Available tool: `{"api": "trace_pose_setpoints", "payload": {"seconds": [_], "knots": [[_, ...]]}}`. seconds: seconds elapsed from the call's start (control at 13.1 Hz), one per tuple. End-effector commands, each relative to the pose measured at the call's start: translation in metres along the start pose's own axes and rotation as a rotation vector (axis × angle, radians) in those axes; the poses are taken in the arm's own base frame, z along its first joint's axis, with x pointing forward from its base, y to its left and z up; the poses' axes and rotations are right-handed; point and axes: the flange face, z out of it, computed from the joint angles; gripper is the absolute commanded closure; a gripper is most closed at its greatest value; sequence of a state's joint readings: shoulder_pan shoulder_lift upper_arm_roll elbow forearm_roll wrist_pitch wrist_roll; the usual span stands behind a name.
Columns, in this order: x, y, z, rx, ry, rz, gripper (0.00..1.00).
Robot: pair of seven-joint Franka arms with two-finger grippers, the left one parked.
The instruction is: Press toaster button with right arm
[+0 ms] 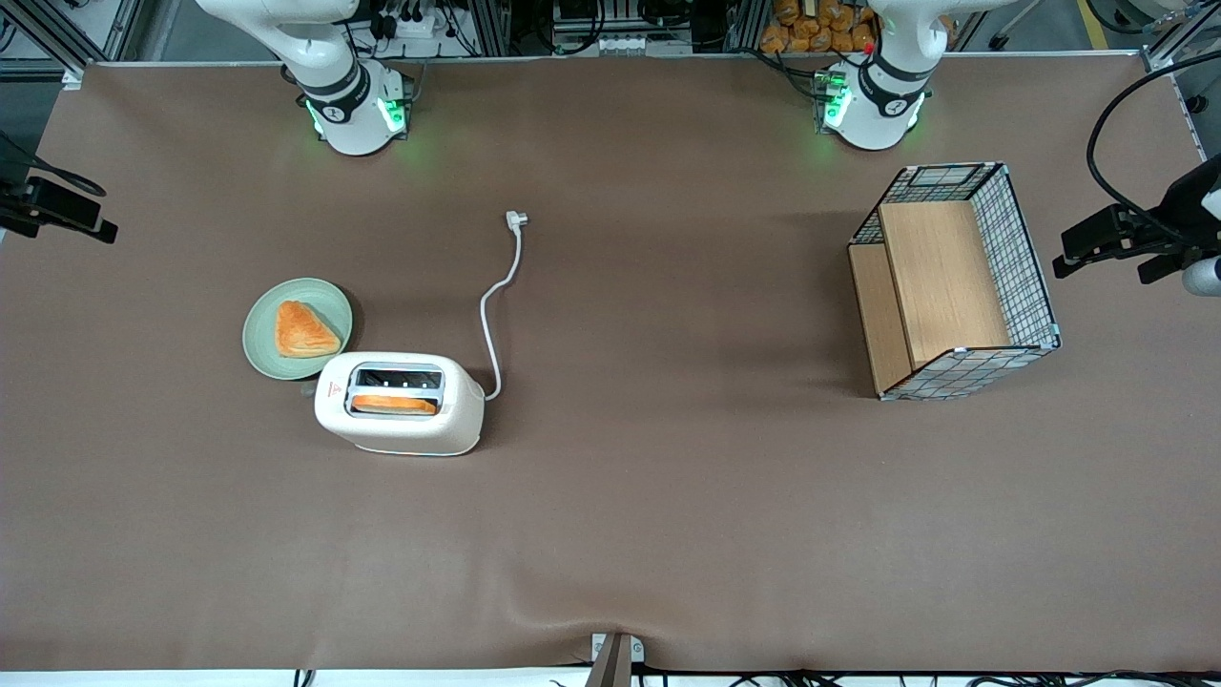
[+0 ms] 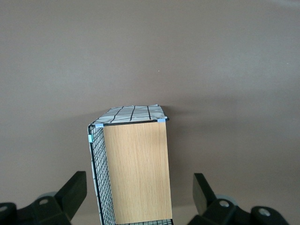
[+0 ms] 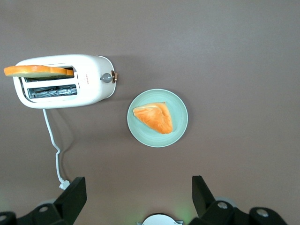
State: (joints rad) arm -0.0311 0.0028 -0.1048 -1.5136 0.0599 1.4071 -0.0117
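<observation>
The cream-white toaster (image 1: pixel 401 405) lies on the brown table, with an orange toast slice (image 1: pixel 393 404) in the slot nearer the front camera. In the right wrist view the toaster (image 3: pixel 89 84) shows its narrow end, with the small grey toaster button (image 3: pixel 108 78) sticking out of it toward the plate. My gripper (image 3: pixel 138 183) hangs high above the table, between the right arm's base (image 1: pixel 355 110) and the plate. It is open, empty and well clear of the toaster. It shows as a dark shape at the edge of the front view (image 1: pixel 57 205).
A pale green plate (image 1: pixel 258 334) with a triangular pastry (image 1: pixel 303 329) lies beside the toaster's button end. The white cord (image 1: pixel 496 315) runs from the toaster to its plug (image 1: pixel 516 220). A wire-and-wood basket (image 1: pixel 954 286) lies toward the parked arm's end.
</observation>
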Motion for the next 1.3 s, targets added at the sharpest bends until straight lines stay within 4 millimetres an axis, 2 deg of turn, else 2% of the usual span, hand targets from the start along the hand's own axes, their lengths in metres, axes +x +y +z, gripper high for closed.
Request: {"api": "trace_pose_setpoints", "payload": {"seconds": [0.0, 0.46, 1.22], "knots": [[-0.007, 0.001, -0.008, -0.02, 0.002, 0.012, 0.0], [-0.006, 0.011, -0.006, -0.02, 0.001, 0.032, 0.0], [-0.005, 0.005, -0.001, -0.051, -0.01, 0.058, 0.0]]}}
